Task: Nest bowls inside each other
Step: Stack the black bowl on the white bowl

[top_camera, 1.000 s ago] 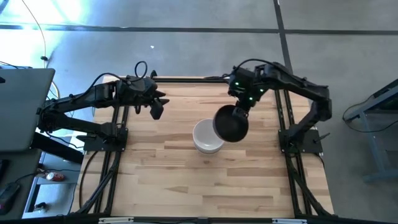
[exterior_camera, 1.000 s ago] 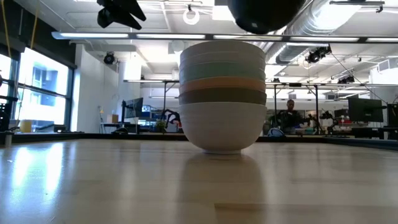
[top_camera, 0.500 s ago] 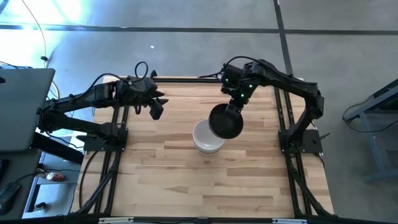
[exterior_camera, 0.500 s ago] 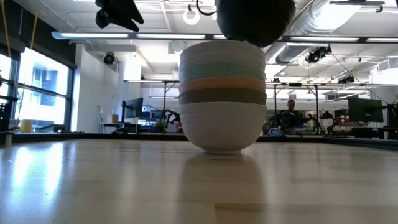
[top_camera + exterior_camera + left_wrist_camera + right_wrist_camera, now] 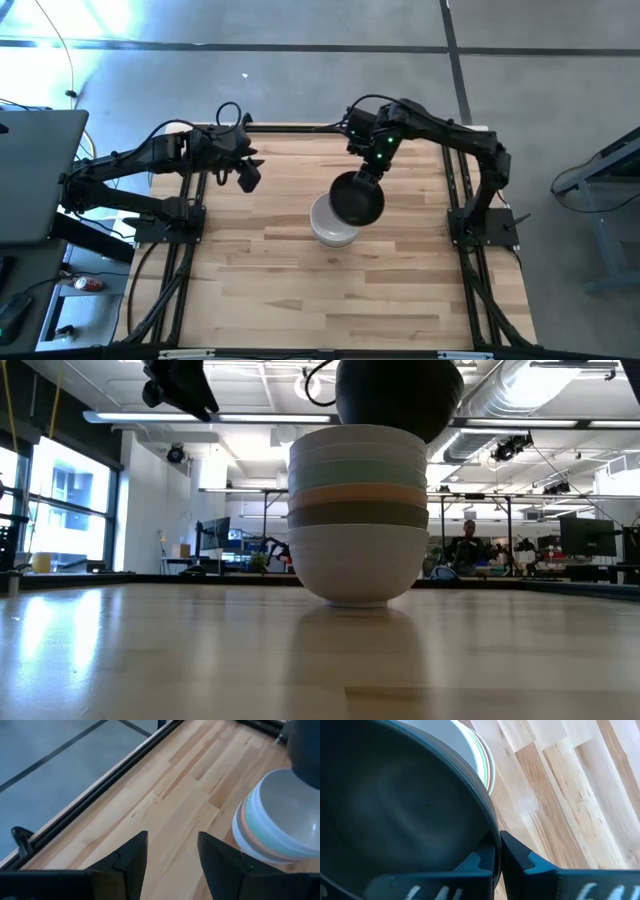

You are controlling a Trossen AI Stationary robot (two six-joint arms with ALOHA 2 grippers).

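Observation:
A stack of nested bowls (image 5: 357,510) stands on its white bottom bowl in the middle of the wooden table (image 5: 300,270); olive, peach, mint and white rims show one above the other. It also shows in the high view (image 5: 326,222) and the left wrist view (image 5: 272,820). My right gripper (image 5: 366,172) is shut on a black bowl (image 5: 357,198), which hangs just above the stack's right side (image 5: 398,395). My left gripper (image 5: 250,175) is open and empty, raised over the table's far left part. My right gripper pinches the black bowl's rim (image 5: 492,851) on its far side, one finger inside the bowl and one outside. The fingers come from above and the far side, slanting down. The bowl hangs lifted clear, roughly upright, just above the stack's top bowl.
Bare table lies all around the stack, on the near side and to both sides. The black frame rails (image 5: 185,230) run along the table's left and right edges. A laptop (image 5: 35,170) sits off the table to the left.
My right gripper has carried the black bowl toward the table's left and down, from beside the stack's right to just over it. My left gripper has moved slightly and come down a little.

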